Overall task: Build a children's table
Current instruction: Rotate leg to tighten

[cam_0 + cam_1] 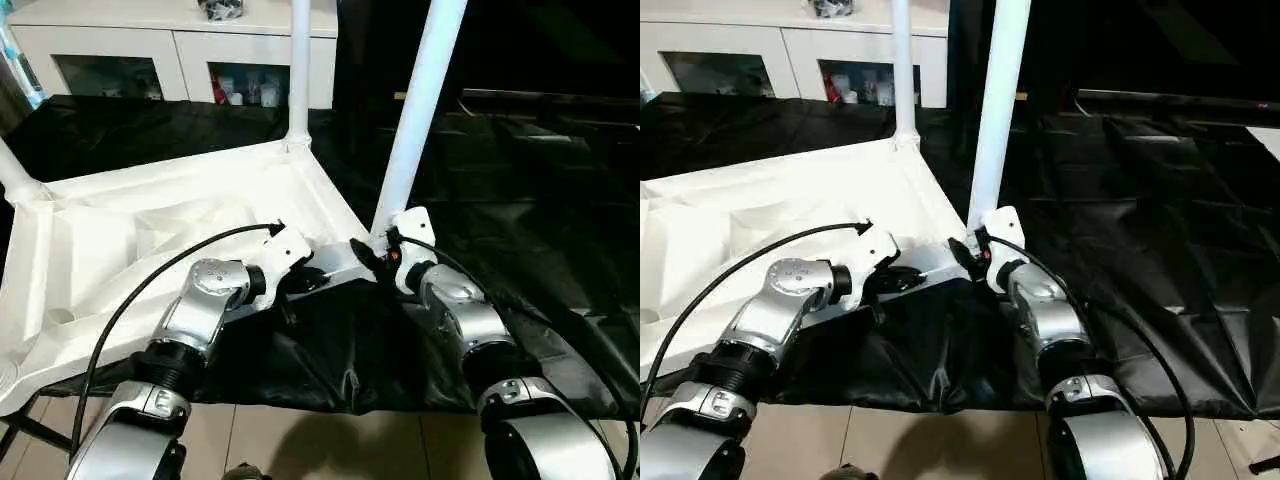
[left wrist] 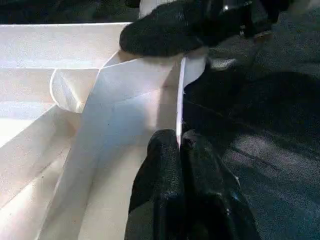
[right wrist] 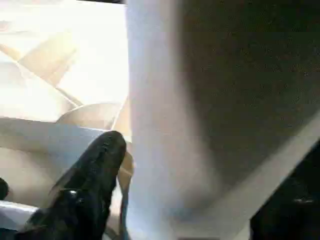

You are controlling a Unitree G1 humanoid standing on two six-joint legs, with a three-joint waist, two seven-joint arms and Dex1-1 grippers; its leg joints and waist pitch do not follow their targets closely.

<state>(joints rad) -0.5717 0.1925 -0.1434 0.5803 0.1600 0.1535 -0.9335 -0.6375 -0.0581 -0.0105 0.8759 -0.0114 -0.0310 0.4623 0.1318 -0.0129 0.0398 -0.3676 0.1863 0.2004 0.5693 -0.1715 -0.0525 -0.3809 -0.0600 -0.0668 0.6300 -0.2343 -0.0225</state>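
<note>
The children's table top (image 1: 150, 230) lies upside down on a black sheet. Three white legs stand up from its corners: one at the near right (image 1: 420, 110), one at the far corner (image 1: 299, 70), one at the left edge (image 1: 12, 170). My left gripper (image 1: 295, 283) is shut on the thin front rim (image 2: 178, 100) close to the near right corner, with its fingers (image 2: 165, 170) pinching that edge. My right gripper (image 1: 378, 255) is open and straddles the base of the near right leg (image 3: 160, 125), one finger (image 3: 95, 175) beside it with a slight gap.
A white cabinet with glass doors (image 1: 170, 40) stands behind the table top. The black sheet (image 1: 520, 200) spreads wide to the right. Tiled floor (image 1: 330, 440) shows below the sheet's front edge, between my forearms.
</note>
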